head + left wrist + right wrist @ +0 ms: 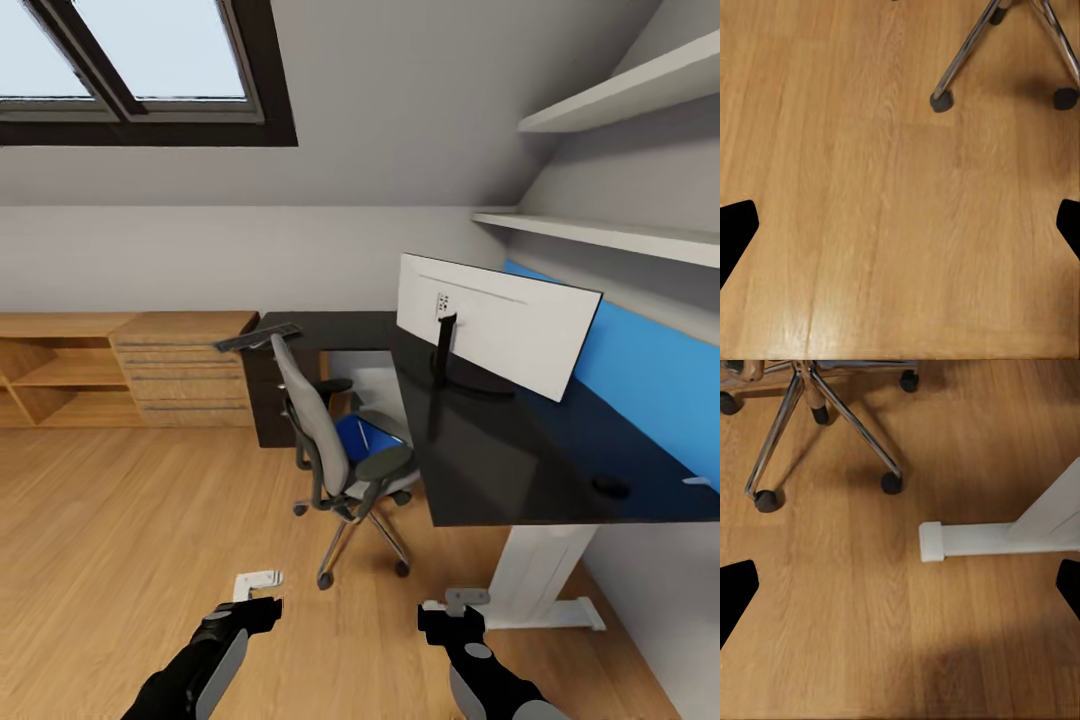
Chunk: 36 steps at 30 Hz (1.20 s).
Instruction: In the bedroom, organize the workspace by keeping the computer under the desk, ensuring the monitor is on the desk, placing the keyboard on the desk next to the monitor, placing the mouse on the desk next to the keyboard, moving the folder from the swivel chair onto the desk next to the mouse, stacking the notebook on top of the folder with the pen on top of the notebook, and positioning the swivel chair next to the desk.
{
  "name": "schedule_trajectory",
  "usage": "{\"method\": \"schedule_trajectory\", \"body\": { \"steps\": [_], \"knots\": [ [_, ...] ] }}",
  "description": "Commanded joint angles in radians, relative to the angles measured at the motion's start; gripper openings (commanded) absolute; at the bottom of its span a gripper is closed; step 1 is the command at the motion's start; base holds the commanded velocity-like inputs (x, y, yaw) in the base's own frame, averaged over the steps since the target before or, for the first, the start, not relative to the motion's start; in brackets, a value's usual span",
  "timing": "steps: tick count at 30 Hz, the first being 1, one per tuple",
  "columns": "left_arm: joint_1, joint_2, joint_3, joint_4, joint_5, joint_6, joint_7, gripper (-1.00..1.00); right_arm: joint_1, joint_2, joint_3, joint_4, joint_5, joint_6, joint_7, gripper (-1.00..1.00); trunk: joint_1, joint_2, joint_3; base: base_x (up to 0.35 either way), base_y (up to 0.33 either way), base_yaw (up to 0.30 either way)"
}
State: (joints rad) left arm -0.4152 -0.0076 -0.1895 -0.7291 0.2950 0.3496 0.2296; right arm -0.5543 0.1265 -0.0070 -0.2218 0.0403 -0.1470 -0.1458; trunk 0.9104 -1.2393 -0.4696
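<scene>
- Here, the blue folder (362, 436) lay on the seat of the swivel chair (330, 440), which stood on the wooden floor (120, 520) just beside the inner corner of the L-shaped bench (500, 450).
- The monitor (495, 325) stood upright on the bench's glossy black top, its white back toward the camera, near a blue wall panel (640, 385).
- The keyboard (258, 338) rested at the bench's far end, partly over the edge, beside a light wooden drawer chest (180, 370).
- A small dark object (610, 487), too small to identify, sat on the bench near the wall.
- The left claw (258, 590) and the right claw (455, 612) hung low over the floor, each with fingers spread wide and holding nothing.
- The chair's chrome legs and black casters (891, 484) stood near the bench's white foot (967, 541).
- Two shelves (600, 235) ran along the right-hand wall, above the bench.
</scene>
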Motion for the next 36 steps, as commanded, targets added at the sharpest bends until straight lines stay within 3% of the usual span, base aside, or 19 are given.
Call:
{"method": "schedule_trajectory", "body": {
  "steps": [1, 15, 29, 36],
  "knots": [
    [-0.001, 0.001, -0.005, -0.001, 0.010, 0.003, 0.009, 1.00, -0.001, 0.001, -0.001, 0.001, 0.004, -0.003, -0.004, 1.00, 0.000, -0.001, -0.001, -0.221, 0.198, 0.004],
    [-0.001, 0.000, -0.005, 0.002, 0.010, 0.003, 0.007, 1.00, 0.000, 0.001, -0.001, 0.002, 0.004, -0.003, -0.003, 1.00, 0.000, -0.001, -0.001, -0.099, 0.279, 0.001],
    [-0.001, 0.003, -0.003, 0.002, 0.013, 0.004, 0.002, 1.00, 0.001, 0.001, -0.001, 0.001, 0.004, -0.003, -0.005, 1.00, 0.000, -0.001, -0.001, 0.154, 0.199, 0.000],
    [-0.001, 0.005, 0.007, -0.091, 0.020, 0.007, 0.003, 1.00, 0.000, 0.001, 0.001, 0.001, 0.004, -0.004, -0.005, 1.00, 0.007, -0.015, -0.009, 0.006, 0.004, 0.082]
  ]
}}
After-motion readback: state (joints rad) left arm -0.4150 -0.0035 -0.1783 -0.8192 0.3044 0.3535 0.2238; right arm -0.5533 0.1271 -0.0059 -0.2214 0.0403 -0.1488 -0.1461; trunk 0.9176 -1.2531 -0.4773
